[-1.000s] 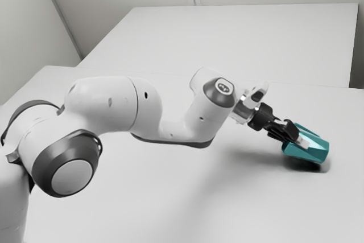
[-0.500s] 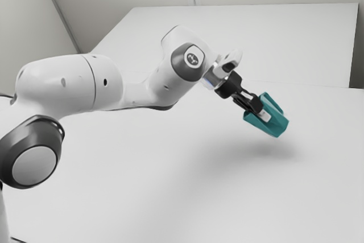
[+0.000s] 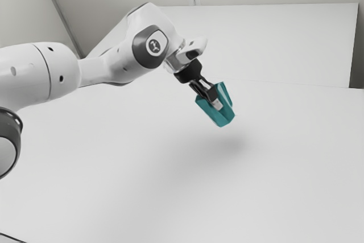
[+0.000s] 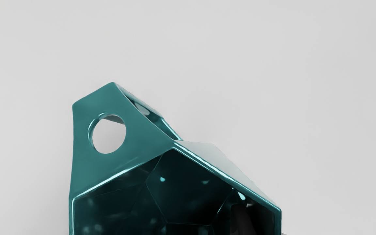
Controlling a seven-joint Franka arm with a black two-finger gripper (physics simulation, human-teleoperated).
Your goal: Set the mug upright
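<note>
Hand (image 3: 216, 101) above the desk (image 3: 290, 180), pinching the wall of the mug (image 3: 223, 116), one finger inside. From the hand, the mug's long axis slants down toward the exterior view's right: mouth facing back at the hand, base lower and farther out. I judge that base must swing directly beneath the mouth before release. Its handle (image 4: 135, 140) juts off one side.

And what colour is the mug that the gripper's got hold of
The mug is teal, a blue-green, and the wrist view shows it best.
</note>
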